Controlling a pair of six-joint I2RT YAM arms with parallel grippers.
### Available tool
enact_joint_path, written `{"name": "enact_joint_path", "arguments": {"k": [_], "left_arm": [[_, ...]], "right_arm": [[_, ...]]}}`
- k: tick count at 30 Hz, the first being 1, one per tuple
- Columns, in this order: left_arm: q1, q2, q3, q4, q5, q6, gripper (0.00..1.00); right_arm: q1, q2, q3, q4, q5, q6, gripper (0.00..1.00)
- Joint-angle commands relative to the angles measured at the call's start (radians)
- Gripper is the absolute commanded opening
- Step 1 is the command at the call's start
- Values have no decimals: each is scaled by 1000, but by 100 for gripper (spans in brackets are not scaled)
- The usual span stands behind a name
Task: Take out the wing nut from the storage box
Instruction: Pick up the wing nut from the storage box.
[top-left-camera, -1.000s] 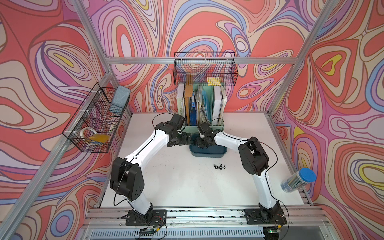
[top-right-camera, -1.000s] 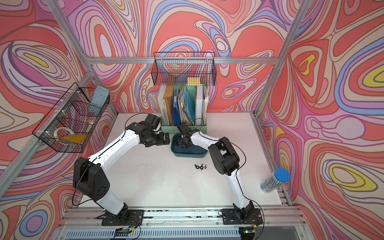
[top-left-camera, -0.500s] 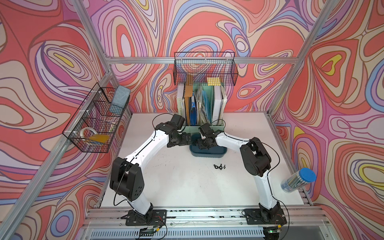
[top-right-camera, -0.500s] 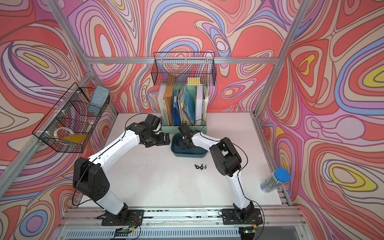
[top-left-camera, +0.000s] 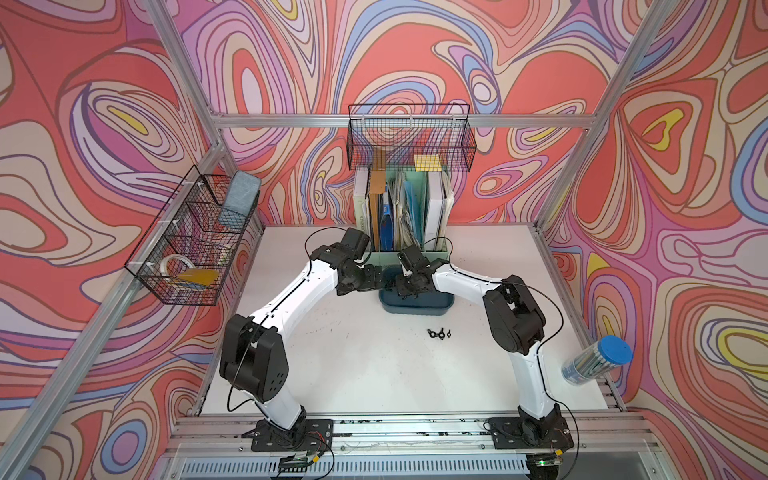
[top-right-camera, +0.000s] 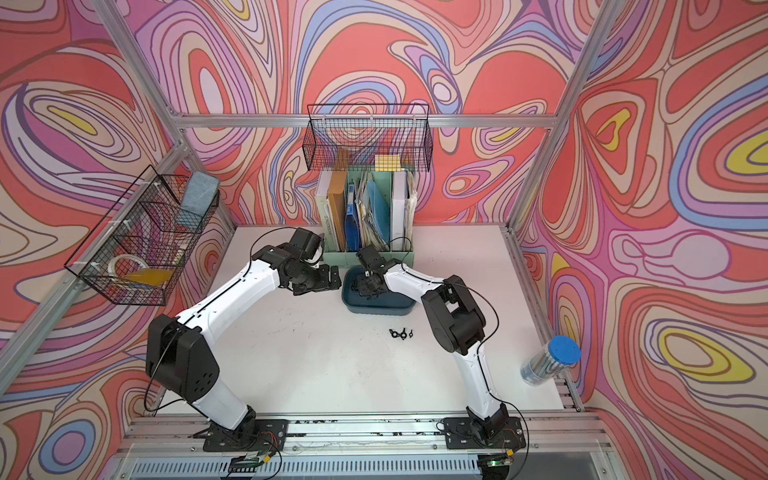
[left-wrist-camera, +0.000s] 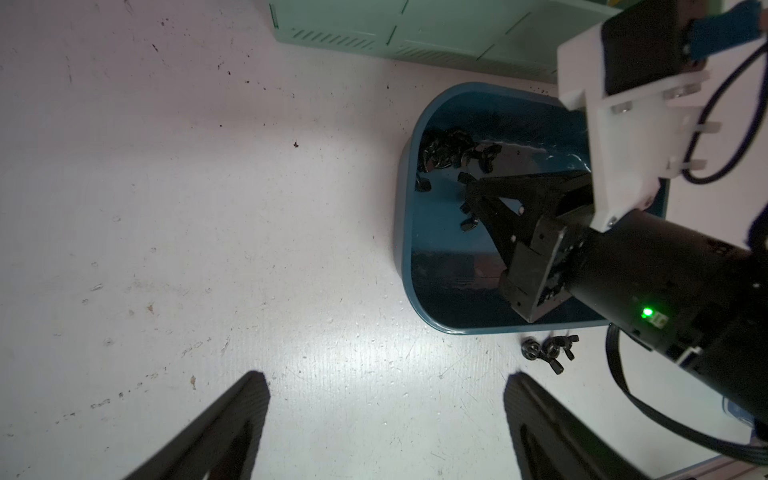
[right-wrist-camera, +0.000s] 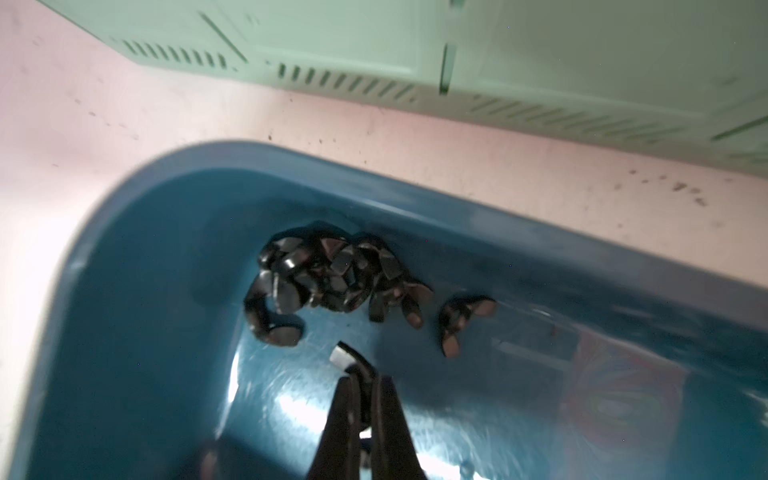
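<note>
Right pincer: down inside the storage box, tips pinched almost together on one wing nut, a pale wing poking out past them.
Left pincer: spread wide, holding nothing, hovering over bare table just outside the box.
Table: white, under both pincers; a few loose nuts lie on it outside the box, apart from either pincer.
Storage box: teal, shallow, its glossy floor close beneath the right pincer's tips.
Heap of wing nuts: just beyond those tips, against the box wall; one stray beside it.
Wing nut: at the very tips; which part is gripped I cannot tell.
Handling: probably small, hard, light and smooth, so apt to twist or slip from a thin pinch.
Hold: best across the flat wings, squarely between the pads.
</note>
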Motion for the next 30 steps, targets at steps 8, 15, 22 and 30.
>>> {"name": "enact_joint_path", "arguments": {"k": [8,15,22,30], "left_arm": [[50,-15,-75,228,261,-125,65],[109,-1,-160,458,462,-266,55],[109,37,-156,527,527,-309,46],[109,66,-158,532,550,-324,38]], "right_arm": [[5,-196,-80,51,-77,16,5],[6,-276,-121,65,-179,8,5],[5,-311,-161,105,-270,8,5],[5,-314,-150,112,-292,13,6]]}}
